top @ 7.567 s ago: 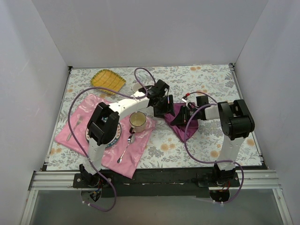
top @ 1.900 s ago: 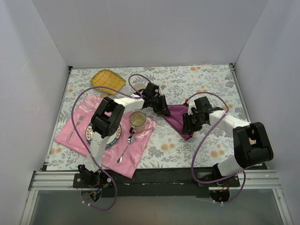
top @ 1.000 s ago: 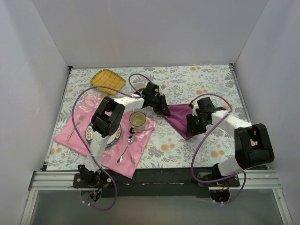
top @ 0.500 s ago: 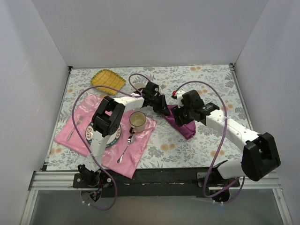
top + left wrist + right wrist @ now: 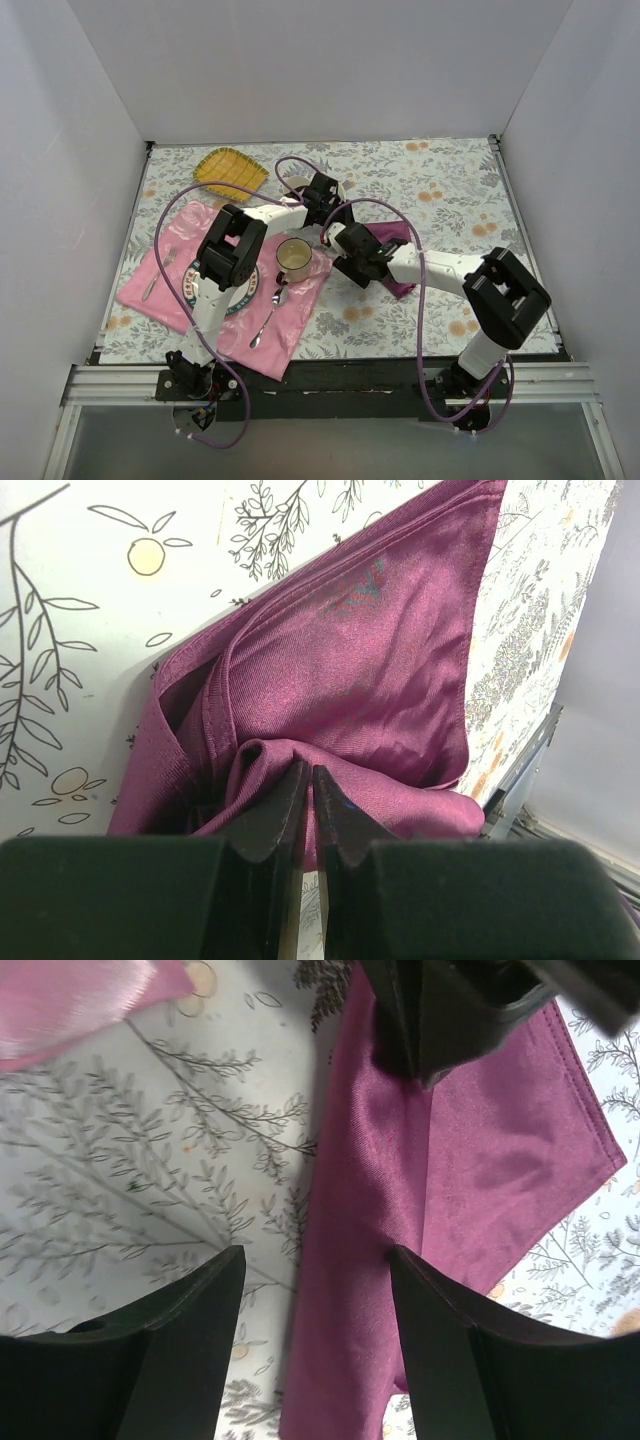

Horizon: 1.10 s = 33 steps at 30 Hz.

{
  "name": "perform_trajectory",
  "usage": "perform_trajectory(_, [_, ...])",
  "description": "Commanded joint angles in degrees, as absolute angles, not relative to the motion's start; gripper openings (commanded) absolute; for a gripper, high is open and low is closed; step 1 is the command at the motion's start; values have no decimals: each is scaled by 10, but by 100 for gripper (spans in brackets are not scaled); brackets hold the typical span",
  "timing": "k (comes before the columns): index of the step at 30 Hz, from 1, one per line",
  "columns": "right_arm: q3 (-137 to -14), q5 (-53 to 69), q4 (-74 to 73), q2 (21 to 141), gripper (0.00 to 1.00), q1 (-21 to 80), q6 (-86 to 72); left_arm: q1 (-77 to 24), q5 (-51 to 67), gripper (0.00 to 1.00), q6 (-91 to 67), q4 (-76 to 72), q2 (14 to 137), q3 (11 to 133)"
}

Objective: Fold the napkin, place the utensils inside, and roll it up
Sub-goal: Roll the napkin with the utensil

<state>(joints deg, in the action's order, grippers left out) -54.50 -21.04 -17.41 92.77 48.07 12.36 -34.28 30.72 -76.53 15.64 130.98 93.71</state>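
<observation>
The dark purple napkin (image 5: 391, 236) lies bunched on the floral table, right of centre. My left gripper (image 5: 310, 768) is shut on a raised fold at its left end, and the cloth (image 5: 370, 670) spreads away from the jaws. My right gripper (image 5: 315, 1252) is open, hanging low over the napkin's (image 5: 480, 1160) long folded edge, one finger over the table and the other over the cloth. In the top view it (image 5: 352, 268) sits just in front of the left gripper (image 5: 340, 232). The utensils are on the pink placemat.
A pink placemat (image 5: 300, 320) at the left holds a plate, a mug (image 5: 293, 258), a silver spoon (image 5: 268, 318) and a fork (image 5: 158, 272). A yellow dish (image 5: 232, 172) stands at the back left. White walls enclose the table.
My right arm has swung left across the napkin to its left end, and its jaws have opened wider. The left gripper has moved down and closed.
</observation>
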Motion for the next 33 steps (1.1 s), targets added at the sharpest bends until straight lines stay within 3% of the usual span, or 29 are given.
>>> perform_trajectory(1, [-529,-294,-132,957,67,484,156,-335,259,8,-744,216,1347,931])
perform_trajectory(14, [-497,-316,-100,1005,61,463,146,-329,279,7,-728,229,1359,951])
perform_trajectory(20, [-498,-267,-99,1005,44,443,140,-323,292,7,-721,237,1362,964])
perform_trajectory(21, [-500,-254,-105,1005,35,442,139,-323,292,7,-720,242,1362,971])
perform_trajectory(27, [-522,-152,-133,1016,6,423,117,-323,281,9,-700,290,1364,1034])
perform_trajectory(31, [-534,-57,-162,1011,1,391,84,-321,270,19,-699,329,1362,1110])
perform_trajectory(33, [-532,-5,-167,1005,1,376,72,-316,264,29,-703,349,1363,1161])
